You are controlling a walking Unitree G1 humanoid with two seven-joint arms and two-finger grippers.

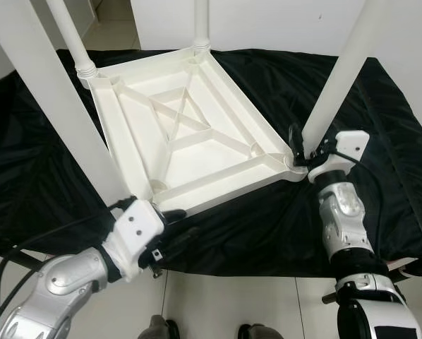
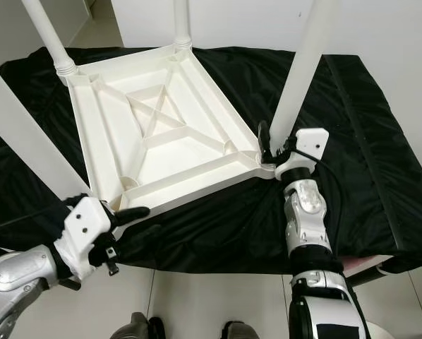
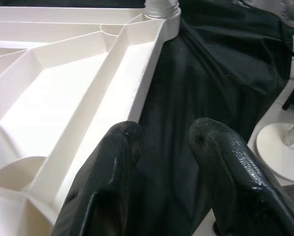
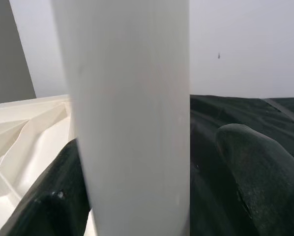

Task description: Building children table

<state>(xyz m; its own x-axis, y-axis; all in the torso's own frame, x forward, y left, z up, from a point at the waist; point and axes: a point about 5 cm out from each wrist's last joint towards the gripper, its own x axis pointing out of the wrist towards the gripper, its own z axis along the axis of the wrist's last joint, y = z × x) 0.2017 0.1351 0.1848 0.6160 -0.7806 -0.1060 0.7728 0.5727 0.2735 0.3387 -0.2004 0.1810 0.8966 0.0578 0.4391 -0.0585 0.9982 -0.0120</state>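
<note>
Four white legs stand up from the upturned tabletop [image 1: 190,134], which lies underside-up on a black cloth [image 1: 380,141] spread over a raised surface. You have the tabletop sitting slantwise on the cloth: its near long edge runs close to the cloth's front edge, beyond which pale floor tiles [image 1: 232,304] show. To your right the cloth gives broad open room; to your left a band of cloth lies beside the tabletop's short edge.

Your right gripper [image 1: 301,150] is at the near right corner, its two black fingers set on either side of the near right leg [image 1: 338,78] just above its socket. In the right wrist view that leg [image 4: 132,118] stands between the fingers [image 4: 255,167]; on the side that shows, a gap remains between finger and leg, so you cannot tell whether they clamp it.

Your left gripper [image 2: 130,213] is at the near left corner, beside the near left leg [image 1: 49,99]. The left wrist view shows its fingers [image 3: 112,167] spread apart, one lying against the tabletop's rim [image 3: 137,93], the other over the cloth, holding nothing.

Ribs inside the tabletop's underside form shallow compartments with a crossed brace in the middle.
</note>
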